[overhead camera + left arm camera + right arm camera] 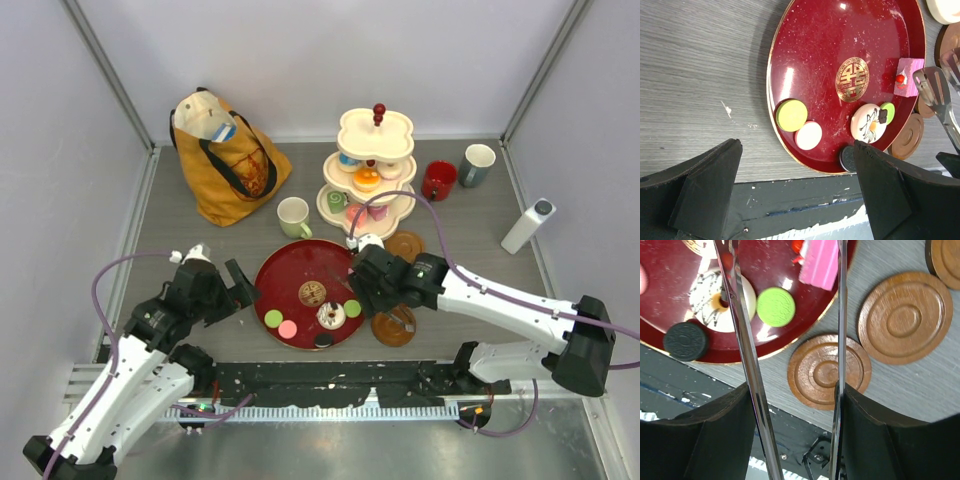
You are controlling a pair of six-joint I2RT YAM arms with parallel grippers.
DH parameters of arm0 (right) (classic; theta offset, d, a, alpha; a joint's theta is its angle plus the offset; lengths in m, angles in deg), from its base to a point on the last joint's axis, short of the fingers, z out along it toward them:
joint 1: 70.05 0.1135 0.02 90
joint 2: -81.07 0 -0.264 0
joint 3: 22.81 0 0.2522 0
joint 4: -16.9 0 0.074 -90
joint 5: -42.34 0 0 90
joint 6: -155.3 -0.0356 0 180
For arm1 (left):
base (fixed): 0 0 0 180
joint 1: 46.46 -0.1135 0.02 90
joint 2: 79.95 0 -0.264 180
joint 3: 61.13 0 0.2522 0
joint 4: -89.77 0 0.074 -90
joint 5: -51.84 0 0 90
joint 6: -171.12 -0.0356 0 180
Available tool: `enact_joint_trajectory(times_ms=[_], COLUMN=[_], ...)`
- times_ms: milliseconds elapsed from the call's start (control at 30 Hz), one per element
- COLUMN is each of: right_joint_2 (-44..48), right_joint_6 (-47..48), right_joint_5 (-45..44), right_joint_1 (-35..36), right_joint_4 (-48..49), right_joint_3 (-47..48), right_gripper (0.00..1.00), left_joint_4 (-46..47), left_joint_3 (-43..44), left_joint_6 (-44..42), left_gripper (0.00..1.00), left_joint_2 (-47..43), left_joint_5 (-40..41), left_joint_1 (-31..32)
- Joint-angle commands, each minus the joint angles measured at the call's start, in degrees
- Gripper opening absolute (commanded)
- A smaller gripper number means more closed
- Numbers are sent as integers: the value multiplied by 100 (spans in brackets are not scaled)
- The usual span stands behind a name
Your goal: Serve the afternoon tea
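Note:
Toy pastries lie on the dark-red tray (300,265): a green macaron (791,114), a pink one (808,135), a white donut (868,123), a small green macaron (776,306), a black cookie (685,341) and a pink cake slice (907,80). My right gripper (362,272) is part open around metal tongs (740,315). The tongs stand open, with the pink cake slice (819,260) between their arms. My left gripper (796,150) is open and empty at the tray's near-left edge. A pale green mug (293,216), a red mug (438,180) and a grey-blue mug (478,164) stand behind.
A cream tiered stand (372,135) with more pastries stands behind the tray. The mustard tote bag (225,160) is at the back left and a white bottle (527,226) at the right. Wooden coasters (827,371) lie right of the tray.

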Motion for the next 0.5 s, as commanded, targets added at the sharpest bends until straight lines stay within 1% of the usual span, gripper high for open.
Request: enact_joint_trajectory(times_ms=[0, 167, 467], right_joint_2=[100, 22, -75], right_joint_6=[-790, -914, -809], right_joint_5=[-495, -495, -241], right_joint_1=[6, 6, 6], right_joint_4=[-392, -532, -304], right_joint_3=[-208, -410, -525], right_gripper=[64, 64, 63], left_joint_4=[-22, 22, 57], left_joint_3=[-65, -100, -135], left_joint_6=[51, 43, 34], left_gripper=[100, 100, 100], left_joint_2=[6, 76, 111], left_joint_5=[-23, -67, -85], left_joint_1=[-21, -21, -21])
